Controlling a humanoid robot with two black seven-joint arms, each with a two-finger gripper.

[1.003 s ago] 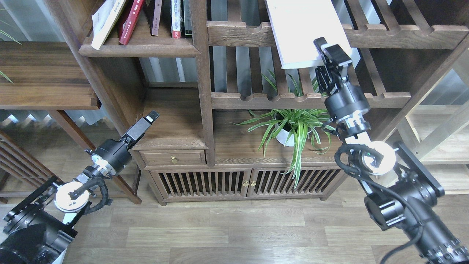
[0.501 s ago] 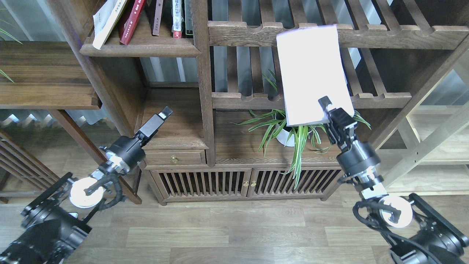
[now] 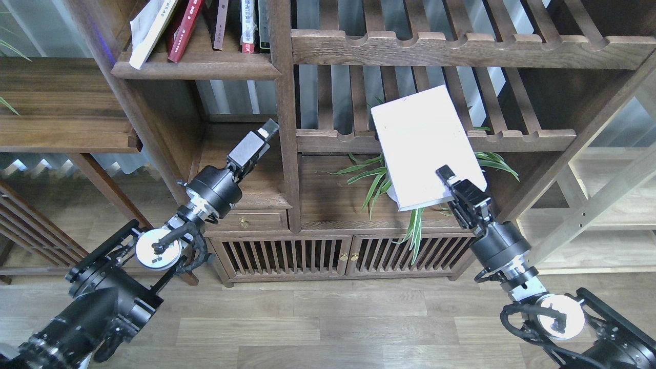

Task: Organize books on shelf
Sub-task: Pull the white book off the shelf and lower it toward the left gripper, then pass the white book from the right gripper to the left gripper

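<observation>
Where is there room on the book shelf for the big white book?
The shelf has a bare patch of board between the red book and the brown book. The right end by the post is crowded with upright books, the left end with leaning ones. The right hand holds the white book over the plant.

Shelf [image 3: 195, 69] left part crowded by books [image 3: 177, 31]; 1 gap rightmost
</observation>
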